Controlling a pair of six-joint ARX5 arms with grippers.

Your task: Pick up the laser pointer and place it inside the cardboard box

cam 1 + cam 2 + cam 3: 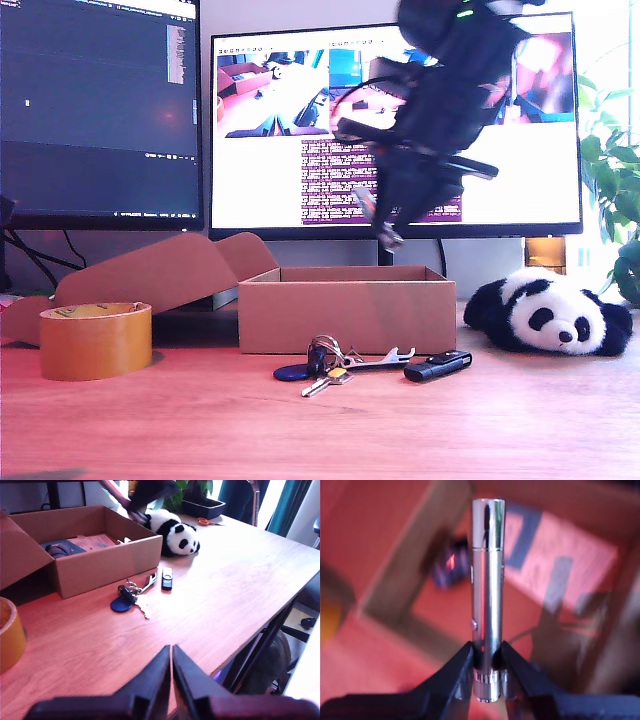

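1. Wooden, reddish-brown, the table [520,420] carries everything.
2. Plain brown cardboard box [346,315] stands open at the middle of the exterior view, with a loose cardboard flap [160,275] lying at its side toward the exterior view's left.
3. Black-and-white panda toy [550,312] lies toward the exterior view's right of the box, apart from it.
4. Yellow-brown tape roll [95,340] sits at the exterior view's left.
5. My second gripper [487,672] hangs above the box, clamped on the ridged end of the silver laser pointer [487,595], held above the box's inside.
6. My first gripper [171,672] has its jaws pressed together, holding nothing.
7. A bunch of keys [330,365] and a black stick [438,366] lie before the box.
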